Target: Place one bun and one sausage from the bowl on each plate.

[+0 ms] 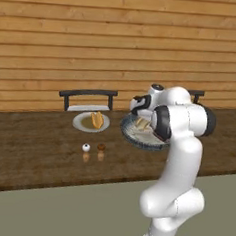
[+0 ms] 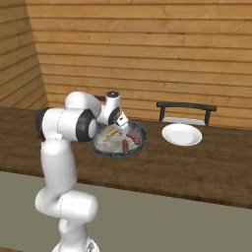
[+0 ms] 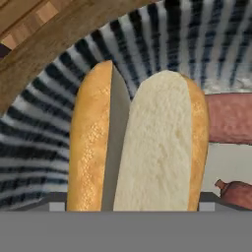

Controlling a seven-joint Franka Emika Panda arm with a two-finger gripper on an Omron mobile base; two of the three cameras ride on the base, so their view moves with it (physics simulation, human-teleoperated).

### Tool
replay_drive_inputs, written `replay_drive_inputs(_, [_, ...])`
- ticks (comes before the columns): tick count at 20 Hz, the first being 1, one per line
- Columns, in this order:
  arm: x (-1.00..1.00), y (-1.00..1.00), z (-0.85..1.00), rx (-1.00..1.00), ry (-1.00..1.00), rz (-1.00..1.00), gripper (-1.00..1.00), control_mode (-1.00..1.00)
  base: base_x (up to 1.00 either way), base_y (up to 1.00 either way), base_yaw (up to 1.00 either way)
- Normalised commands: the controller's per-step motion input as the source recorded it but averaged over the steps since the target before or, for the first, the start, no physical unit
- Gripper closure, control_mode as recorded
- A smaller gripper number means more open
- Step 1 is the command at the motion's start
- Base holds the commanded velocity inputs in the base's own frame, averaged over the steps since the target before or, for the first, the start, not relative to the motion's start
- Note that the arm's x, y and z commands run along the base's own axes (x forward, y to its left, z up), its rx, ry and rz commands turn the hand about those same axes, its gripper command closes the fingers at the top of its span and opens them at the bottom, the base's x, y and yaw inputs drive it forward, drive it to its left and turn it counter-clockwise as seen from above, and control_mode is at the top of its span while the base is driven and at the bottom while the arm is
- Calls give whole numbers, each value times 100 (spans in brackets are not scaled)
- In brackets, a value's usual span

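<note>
The dark grey bowl (image 2: 101, 145) sits on the wooden counter, its striped wall (image 3: 44, 133) close in the hand view. Inside lies a split bun (image 3: 147, 147), with one sausage (image 3: 231, 118) beside it and a second sausage (image 3: 239, 193) at the edge. My gripper (image 3: 132, 202) is down in the bowl (image 1: 134, 137), open, its finger tips (image 3: 56, 203) close against the bun's two sides. My gripper (image 2: 116, 130) hangs over the bun (image 2: 112, 133), next to the two sausages (image 2: 133, 137). One plate (image 1: 81, 123) holds a bun (image 1: 97, 120). The other plate (image 2: 181, 134) is bare.
Two small shakers, one white (image 1: 86, 147) and one brown (image 1: 101, 147), stand on the counter in front of the plate with the bun. Dark chairs (image 1: 88, 98) (image 2: 186, 110) stand behind the counter against the wooden wall. My own arm hides part of the bowl.
</note>
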Motion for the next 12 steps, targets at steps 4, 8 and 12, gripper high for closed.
replay_drive_inputs(4, [-73, -100, 100, 0, -11, -20, 100, -100, 0, 0, 0])
replay_drive_inputs(8, [-9, -100, 100, -1, 2, -22, 100, -100, 0, 0, 0])
replay_drive_inputs(12, [28, -100, 70, -4, 11, -27, 100, -100, 0, 0, 0])
